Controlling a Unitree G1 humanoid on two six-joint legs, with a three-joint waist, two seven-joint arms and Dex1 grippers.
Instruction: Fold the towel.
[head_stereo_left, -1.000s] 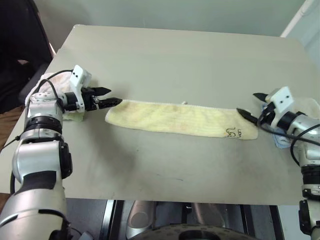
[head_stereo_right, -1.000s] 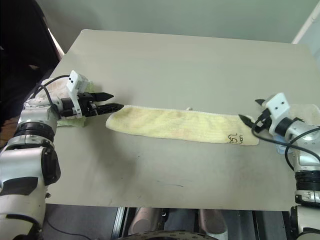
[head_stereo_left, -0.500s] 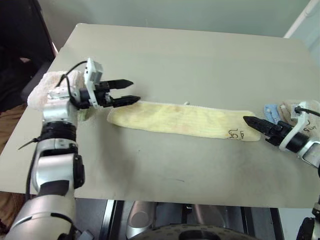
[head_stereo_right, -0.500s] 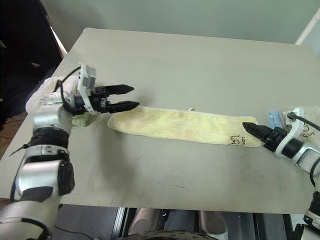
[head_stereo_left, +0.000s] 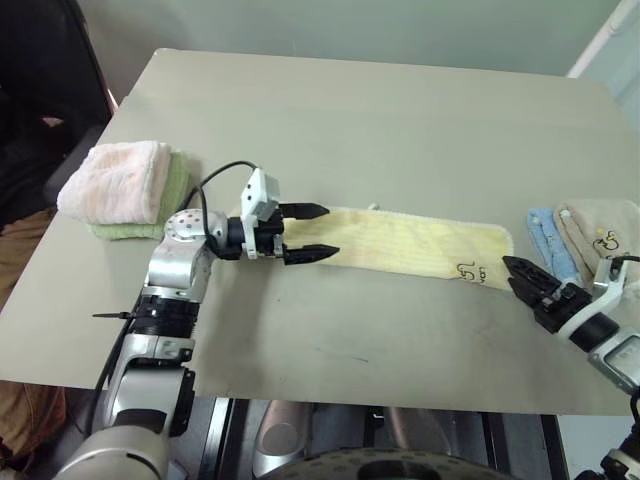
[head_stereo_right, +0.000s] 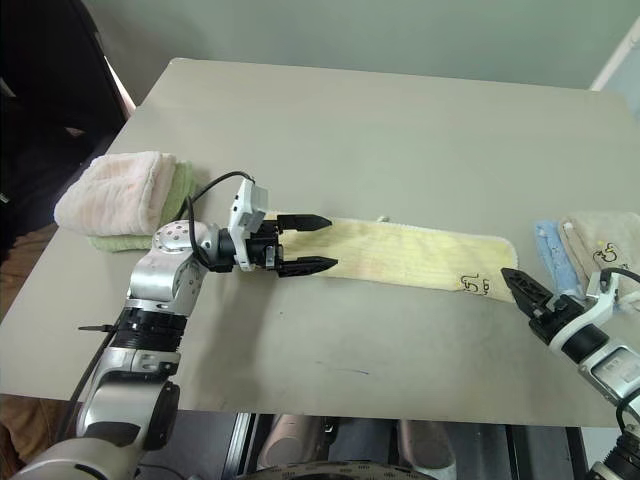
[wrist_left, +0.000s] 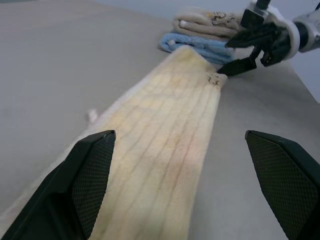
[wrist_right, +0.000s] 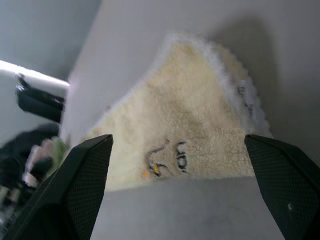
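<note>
The towel (head_stereo_left: 400, 242) is a long pale-yellow strip lying flat across the middle of the table, with dark embroidered marks (head_stereo_left: 467, 269) near its right end. My left gripper (head_stereo_left: 328, 231) hovers open over the towel's left end, pointing along the strip, with nothing between its fingers. In the left wrist view the towel (wrist_left: 165, 150) runs away between the two spread fingers. My right gripper (head_stereo_left: 516, 270) is open just off the towel's right end, on the near side, its tips pointing at that corner. The right wrist view shows the marked end (wrist_right: 167, 157) between its fingers.
A folded pink-and-green towel stack (head_stereo_left: 125, 185) sits at the table's left edge. A small blue cloth (head_stereo_left: 545, 235) and a beige cloth (head_stereo_left: 600, 230) lie at the right edge, just beyond my right gripper. The far half of the table (head_stereo_left: 350, 120) is bare.
My left gripper swung right, from beside the towel's left end to over it, uncovering the pink-and-green stack. My right gripper drew back toward the near edge and rolled. The towel stayed put.
</note>
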